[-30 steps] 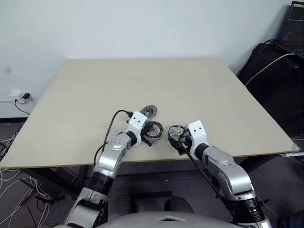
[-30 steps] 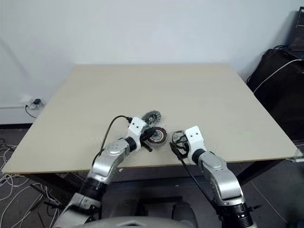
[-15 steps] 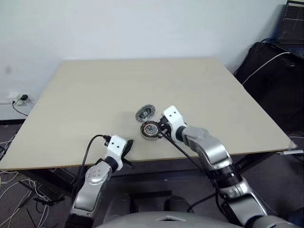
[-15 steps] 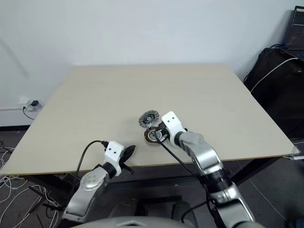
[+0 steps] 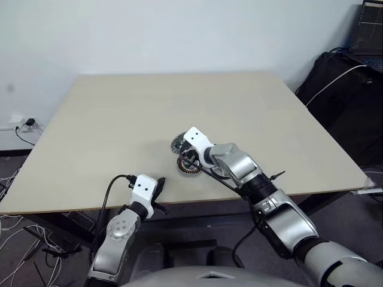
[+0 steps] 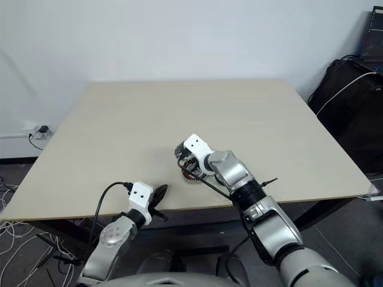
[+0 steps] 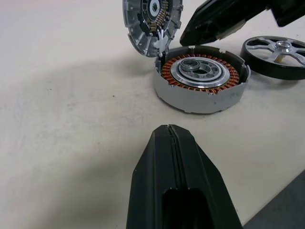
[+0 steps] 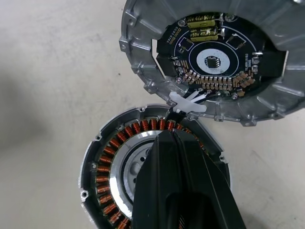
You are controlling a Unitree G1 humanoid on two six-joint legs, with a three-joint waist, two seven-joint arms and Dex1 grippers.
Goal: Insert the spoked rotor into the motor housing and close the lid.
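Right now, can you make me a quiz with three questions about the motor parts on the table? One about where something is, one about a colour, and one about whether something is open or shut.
1. Where is the spoked rotor?
A. Lying on the table beside the motor housing
B. Inside the housing
C. Held in the left tool

2. What colour are the windings inside the housing?
A. Blue
B. Copper-brown
C. White

3. How is the lid right now?
A. Shut flat on the housing
B. Off the housing's opening, tilted up at its rim
C. Lying under the housing

Answers:
1. A, the left wrist view shows the rotor flat on the table next to the housing.
2. B, a copper-brown ring circles the pale centre.
3. B, the housing's inside is uncovered, and the lid leans up beside it, showing its circuit board.
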